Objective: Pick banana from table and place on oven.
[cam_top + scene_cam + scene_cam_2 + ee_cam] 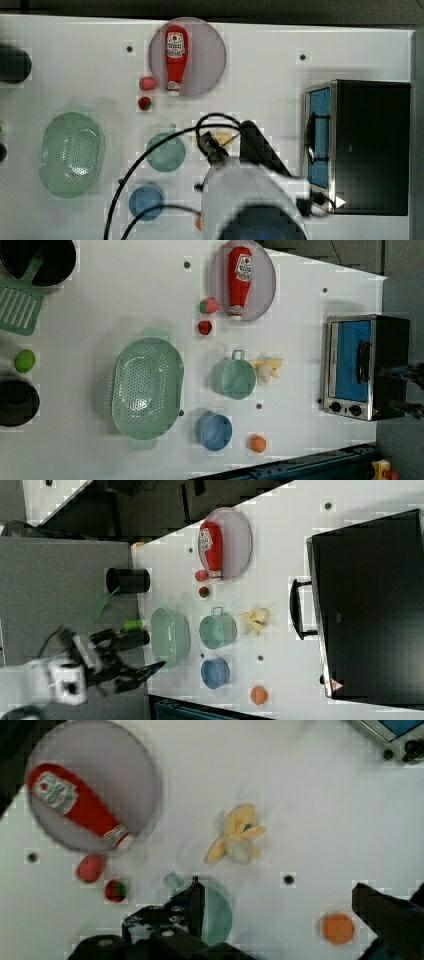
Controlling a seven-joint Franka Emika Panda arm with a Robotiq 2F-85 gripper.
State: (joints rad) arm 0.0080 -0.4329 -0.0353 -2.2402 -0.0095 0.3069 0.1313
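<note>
Banana [267, 369], peel strips splayed, flat on the table [150, 285] just beside the green cup [233, 378] — on the side toward the oven [365, 365] in the left view, nothing gripping it. Also seen in the wrist view [235, 840] and in the right view [254, 620], between cup and oven handle. Oven at the left view's right edge, well apart from the banana, door closed, black top bare. Gripper [280, 902] above the table, fingers [195, 902] spread wide and empty, banana ahead of them in the wrist view. Ketchup bottle [239, 280] lying on a grey plate [265, 285]; two small red fruits [205, 327] beside the plate. Green colander [147, 385], blue cup [214, 431] and orange ball [257, 443] farther off — all resting on the table.
</note>
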